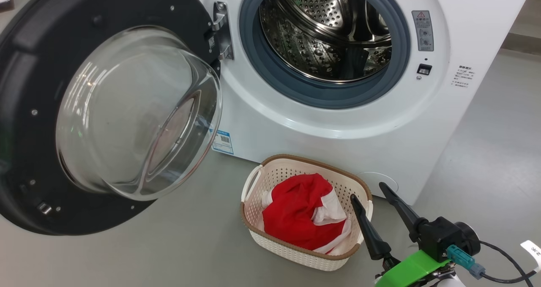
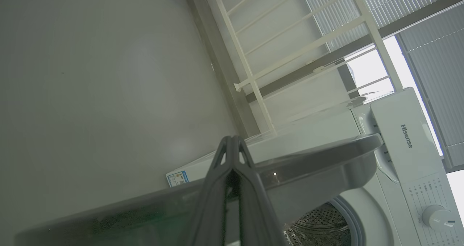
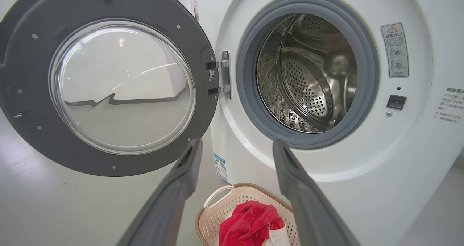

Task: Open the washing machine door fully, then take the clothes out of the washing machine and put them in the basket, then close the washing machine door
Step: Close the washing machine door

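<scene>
The washing machine door stands swung wide to the left, its glass bowl bulging toward me. The white washing machine shows a bare steel drum. On the floor in front sits the basket with the red and white clothes inside. My right gripper hangs open just right of the basket, nothing between its fingers. In the right wrist view its gripper frames the door, drum, basket and clothes. My left gripper is shut, empty, at the door's grey edge.
Grey floor surrounds the basket. A dark cable trails from my right wrist. A white railing stands behind the machine in the left wrist view. The machine's control panel with a knob shows there too.
</scene>
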